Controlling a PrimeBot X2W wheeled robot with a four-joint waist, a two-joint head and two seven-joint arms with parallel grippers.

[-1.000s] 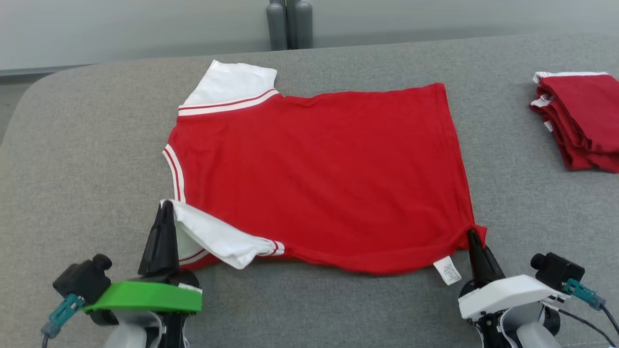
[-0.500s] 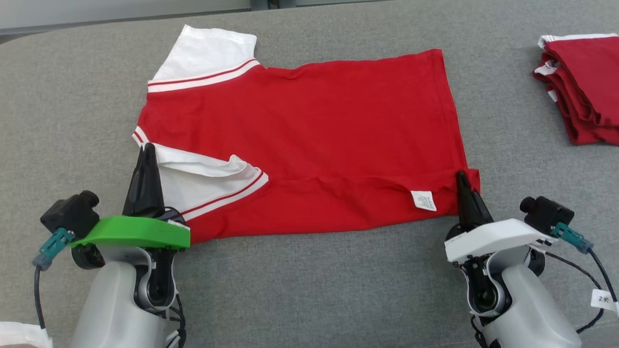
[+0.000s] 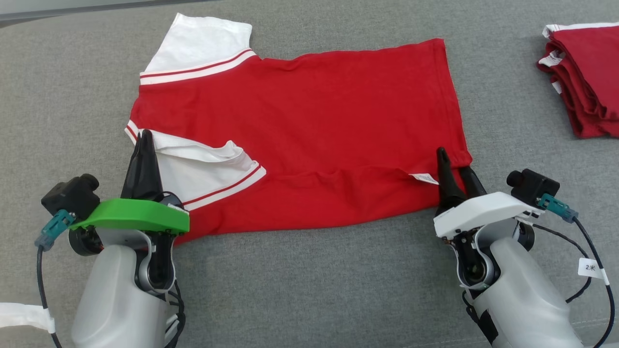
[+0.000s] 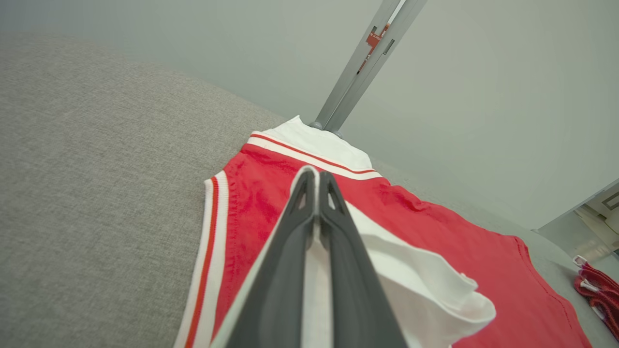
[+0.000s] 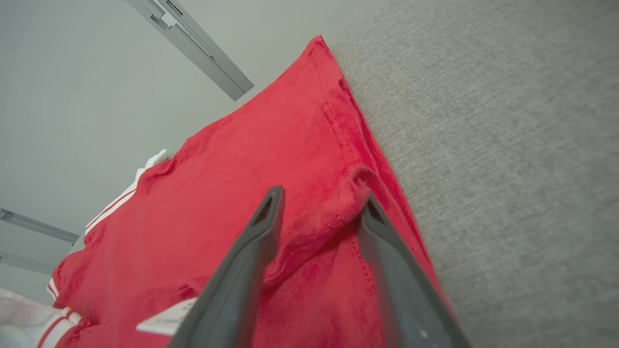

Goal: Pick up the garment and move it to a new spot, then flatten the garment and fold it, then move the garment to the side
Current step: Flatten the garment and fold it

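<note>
I saw the red white-sleeved shirt (image 3: 329, 121) lying mid-frame on the grey fabric surface (image 3: 309, 290). My left gripper (image 3: 144, 145) pinched its lower-left sleeve; my right gripper (image 3: 453, 164) stood with fingers parted at the lower-right hem.

Head view. Stack of folded red clothes (image 3: 587, 77) runs off the right edge; I can't count the pieces. Garment (image 3: 309, 121): its near-left corner sits behind the green cover (image 3: 140, 217) of my left hand (image 3: 143, 137), out of sight. The folded-over near strip hides the cloth beneath. Care label (image 3: 425, 178) is in view, print too small to read. White strip (image 3: 24, 315) at lower left is cut by the frame; can't tell what it is.

Left wrist view. Sleeve cloth is hidden where the fingers (image 4: 280, 280) meet. Finger bases are off the bottom edge. Sticker (image 4: 373, 36) on grey post (image 4: 358, 72) is unreadable.

Right wrist view. Label partly behind a finger. Can't tell whether my right hand (image 5: 324, 195) touches the cloth ridge between its spread fingers.
</note>
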